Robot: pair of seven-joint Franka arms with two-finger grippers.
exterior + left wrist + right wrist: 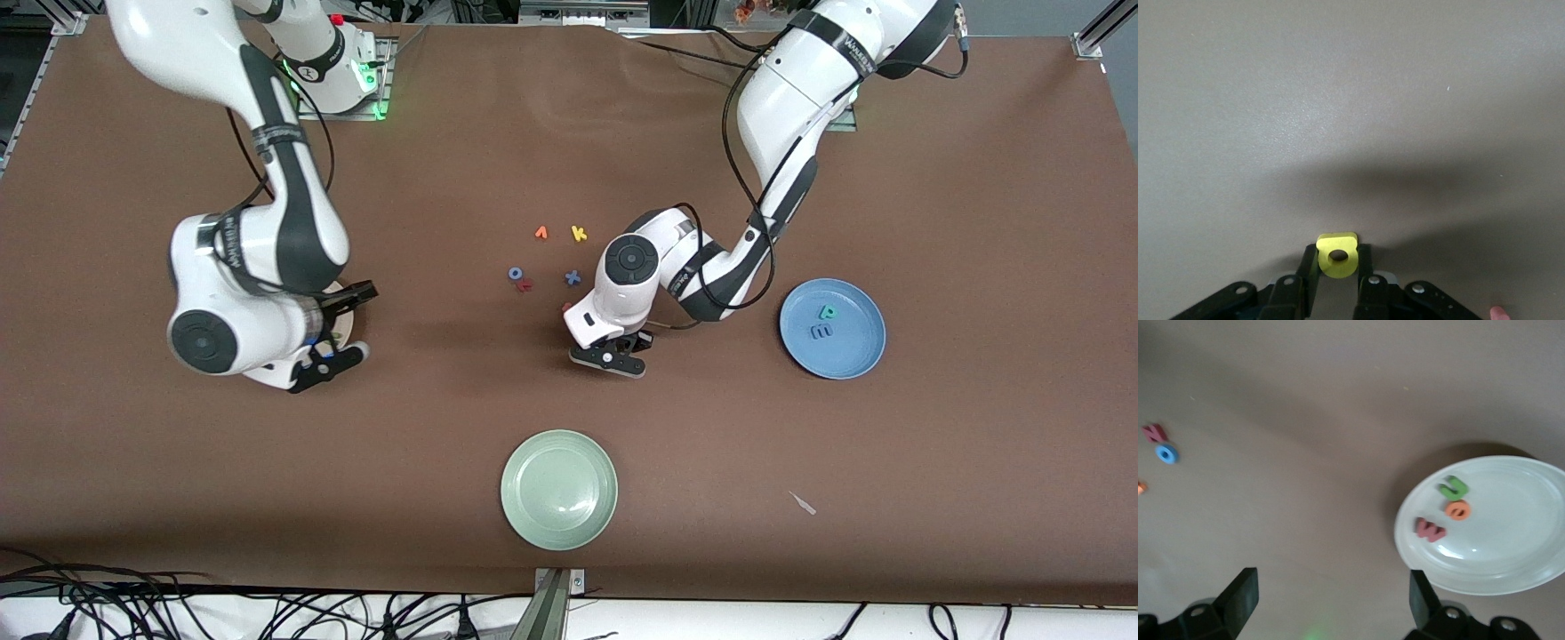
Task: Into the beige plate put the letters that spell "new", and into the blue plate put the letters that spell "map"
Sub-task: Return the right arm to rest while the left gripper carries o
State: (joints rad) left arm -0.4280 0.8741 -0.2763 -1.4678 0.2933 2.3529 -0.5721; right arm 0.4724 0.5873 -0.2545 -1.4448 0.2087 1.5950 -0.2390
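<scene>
My left gripper (pixel 613 354) is low over the table beside the loose letters, shut on the yellow a (pixel 1337 255), which stands upright between its fingers. In the front view the hand hides that letter. The blue plate (pixel 853 356) lies toward the left arm's end and holds the teal p (pixel 828 312) and the blue m (pixel 821 332). My right gripper (pixel 333 336) hangs open and empty over the edge of the beige plate (pixel 347 316), most of which the arm hides. In the right wrist view the beige plate (pixel 1511 547) holds the green n (pixel 1453 487), orange e (pixel 1459 510) and red-pink w (pixel 1429 529).
Loose letters lie mid-table: orange v (pixel 540 233), yellow k (pixel 579 233), blue o (pixel 515 274), red f (pixel 524 285) and a blue x (pixel 573 277). A pale green plate (pixel 558 489) lies nearest the front camera. A small scrap (pixel 803 503) lies nearer the camera than the blue plate.
</scene>
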